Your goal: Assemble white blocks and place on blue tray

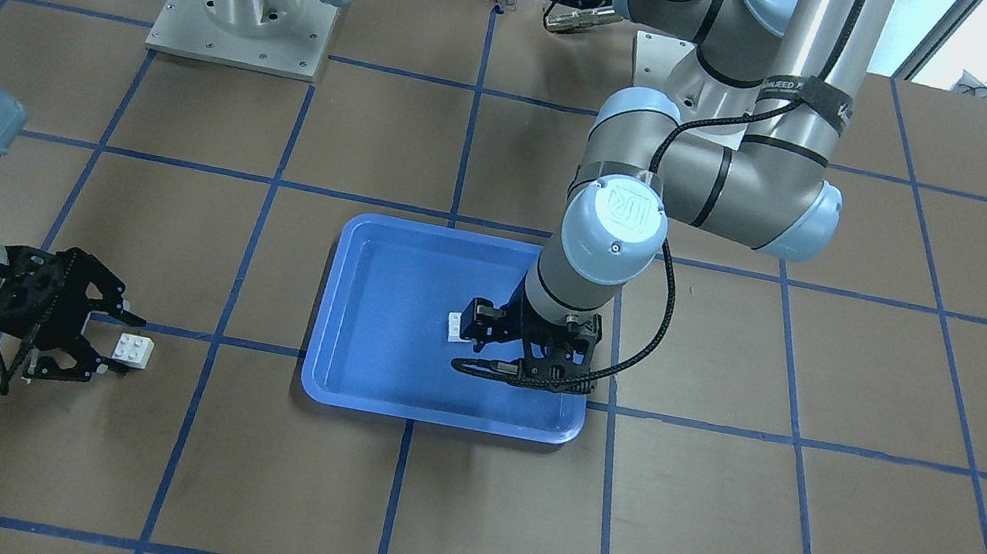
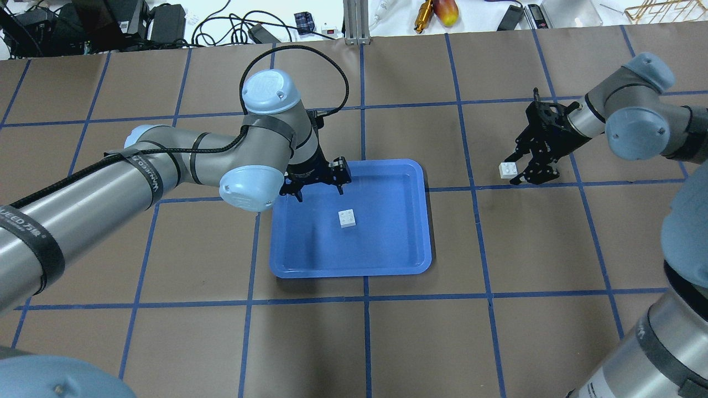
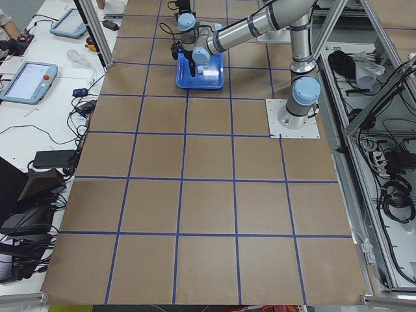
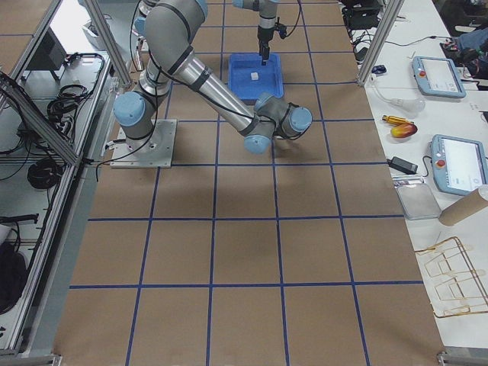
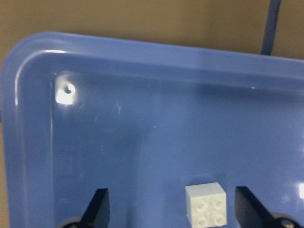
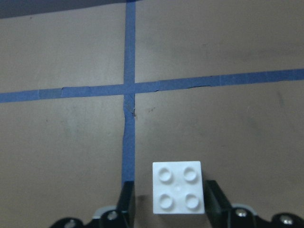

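The blue tray (image 2: 387,237) lies mid-table. One white block (image 2: 347,219) sits studs up on its floor. My left gripper (image 2: 316,181) hangs open over the tray's far left corner, beside that block. In the left wrist view the block (image 5: 205,204) lies between the wide-spread fingers (image 5: 99,206) and touches neither. The other white block (image 2: 508,169) rests on the brown table to the right of the tray. My right gripper (image 2: 515,170) is open around it. In the right wrist view this block (image 6: 179,187) sits between the fingertips (image 6: 127,199), with a gap on one side.
The table is brown with blue tape grid lines (image 1: 463,160). The two arm bases (image 1: 244,20) stand on the robot's side. Cables and tools (image 2: 437,14) lie beyond the far edge. The left arm's wrist (image 2: 249,188) hangs over the tray's left rim.
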{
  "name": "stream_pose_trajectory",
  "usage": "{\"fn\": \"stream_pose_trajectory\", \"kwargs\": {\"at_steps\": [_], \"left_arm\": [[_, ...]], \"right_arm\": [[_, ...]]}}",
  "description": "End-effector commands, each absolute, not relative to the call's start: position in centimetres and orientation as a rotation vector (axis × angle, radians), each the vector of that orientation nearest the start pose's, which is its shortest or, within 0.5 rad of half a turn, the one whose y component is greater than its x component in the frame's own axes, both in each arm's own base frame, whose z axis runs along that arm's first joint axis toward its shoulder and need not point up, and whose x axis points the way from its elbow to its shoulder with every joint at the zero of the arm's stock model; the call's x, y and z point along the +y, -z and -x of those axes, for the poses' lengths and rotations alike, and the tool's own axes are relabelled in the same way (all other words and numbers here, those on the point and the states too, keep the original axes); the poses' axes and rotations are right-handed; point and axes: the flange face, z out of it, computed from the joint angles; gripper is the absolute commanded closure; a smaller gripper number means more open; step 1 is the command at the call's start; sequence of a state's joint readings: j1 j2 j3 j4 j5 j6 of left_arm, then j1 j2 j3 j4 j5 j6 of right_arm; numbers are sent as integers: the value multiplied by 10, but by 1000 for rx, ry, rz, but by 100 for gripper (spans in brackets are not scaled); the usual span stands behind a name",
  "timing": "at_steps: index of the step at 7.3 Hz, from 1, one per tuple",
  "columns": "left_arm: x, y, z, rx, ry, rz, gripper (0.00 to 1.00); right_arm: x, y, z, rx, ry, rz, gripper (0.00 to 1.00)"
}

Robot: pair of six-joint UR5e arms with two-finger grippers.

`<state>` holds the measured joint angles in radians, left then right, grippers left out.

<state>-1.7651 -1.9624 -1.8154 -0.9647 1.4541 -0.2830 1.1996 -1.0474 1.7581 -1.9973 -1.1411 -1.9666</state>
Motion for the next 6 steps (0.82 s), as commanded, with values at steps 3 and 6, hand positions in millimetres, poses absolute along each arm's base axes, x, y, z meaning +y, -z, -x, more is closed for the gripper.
{"fn": "stream_pose_trajectory", "kwargs": {"at_steps": [3,6], "left_arm": [[-539,-223,251,3253,-81,147,10],[-535,-214,248,3242,-115,161,38]], "right_arm": [[-604,-164,51,1952,357,1890,100],[-602,-201,36,1971,400,1901,100]]}}
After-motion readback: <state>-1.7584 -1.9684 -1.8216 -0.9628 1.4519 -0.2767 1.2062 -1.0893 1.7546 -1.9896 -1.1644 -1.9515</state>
